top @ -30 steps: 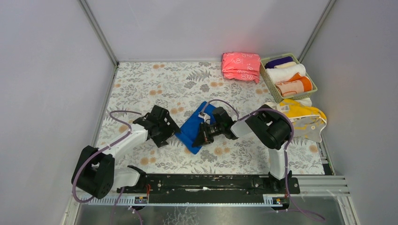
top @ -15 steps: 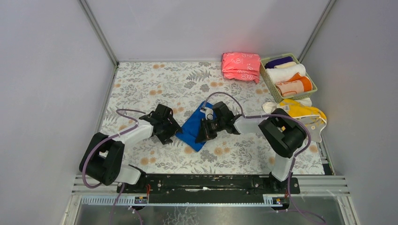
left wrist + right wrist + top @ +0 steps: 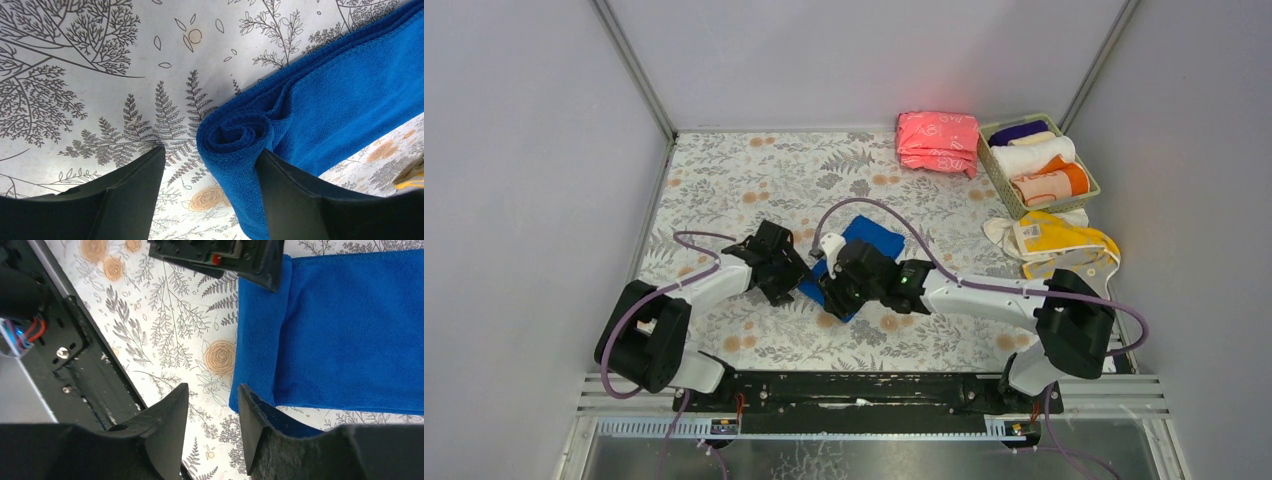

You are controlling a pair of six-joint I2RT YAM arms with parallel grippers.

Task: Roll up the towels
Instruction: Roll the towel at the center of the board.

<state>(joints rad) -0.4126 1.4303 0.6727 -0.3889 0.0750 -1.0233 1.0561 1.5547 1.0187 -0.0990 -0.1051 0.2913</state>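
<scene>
A royal blue towel (image 3: 879, 238) lies near the middle of a floral table cover (image 3: 744, 180), running from near-left to far-right. Its near-left end is curled into a small roll (image 3: 235, 135); the rest lies flat.

The left gripper (image 3: 796, 280) sits low at that rolled end, its two dark fingers (image 3: 120, 195) spread wide with the end of the roll between them. The right gripper (image 3: 829, 297) reaches in from the right over the towel's near edge. Its fingers (image 3: 155, 435) are a little apart, with bare table cover showing in the gap and the towel's near corner just beside one fingertip.

At the far right, a green basket (image 3: 1002, 178) holds rolled towels (image 3: 1034, 155) in white, orange and purple. A pink folded stack (image 3: 937, 142) lies just left of the basket. A crumpled yellow towel (image 3: 1069, 240) with white print lies on the near side of the basket.
</scene>
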